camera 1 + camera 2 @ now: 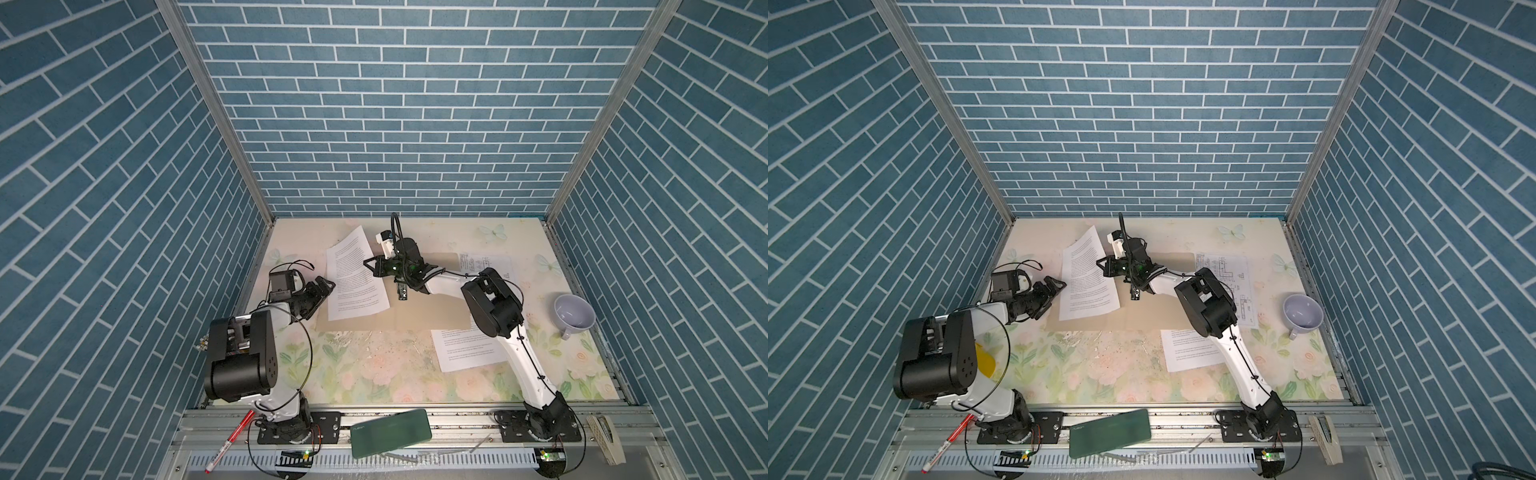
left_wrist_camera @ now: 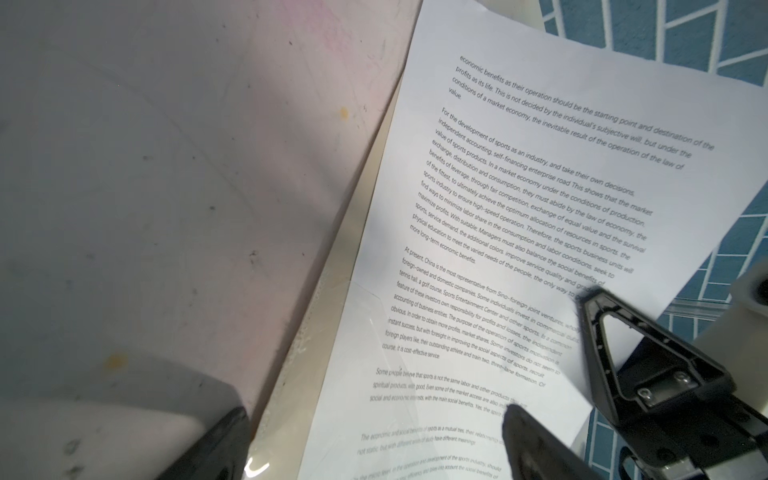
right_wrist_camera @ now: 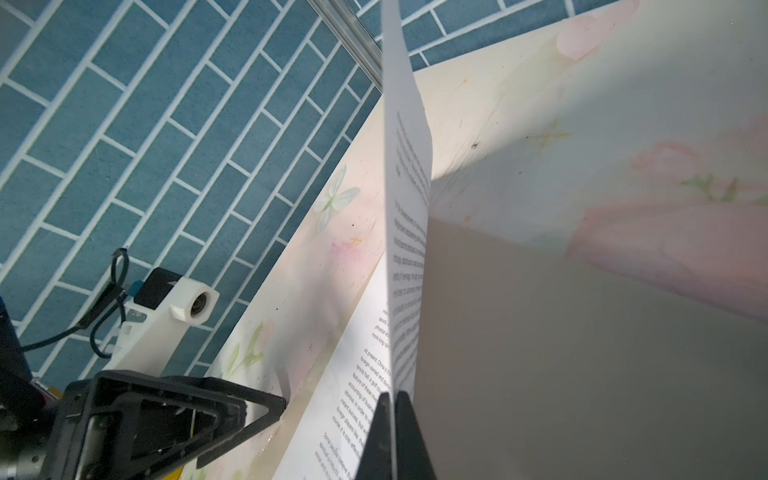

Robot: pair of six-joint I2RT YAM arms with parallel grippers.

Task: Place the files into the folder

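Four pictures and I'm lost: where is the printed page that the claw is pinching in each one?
In a top view: the text sheet, left of centre, over the tan folder's left end.
In a top view: the same spot.
Left wrist view: close up, print readable.
Right wrist view: edge-on, rising from the right gripper.
Shared landmark: the right gripper pinching the sheet's edge, in all four.

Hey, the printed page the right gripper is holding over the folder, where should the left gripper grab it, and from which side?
Take the printed page by its left long edge, coming from the left. The right gripper is shut on the opposite edge, lifting that side; the open left gripper faces the free edge. That edge lies low over the folder, so probably come in flat.
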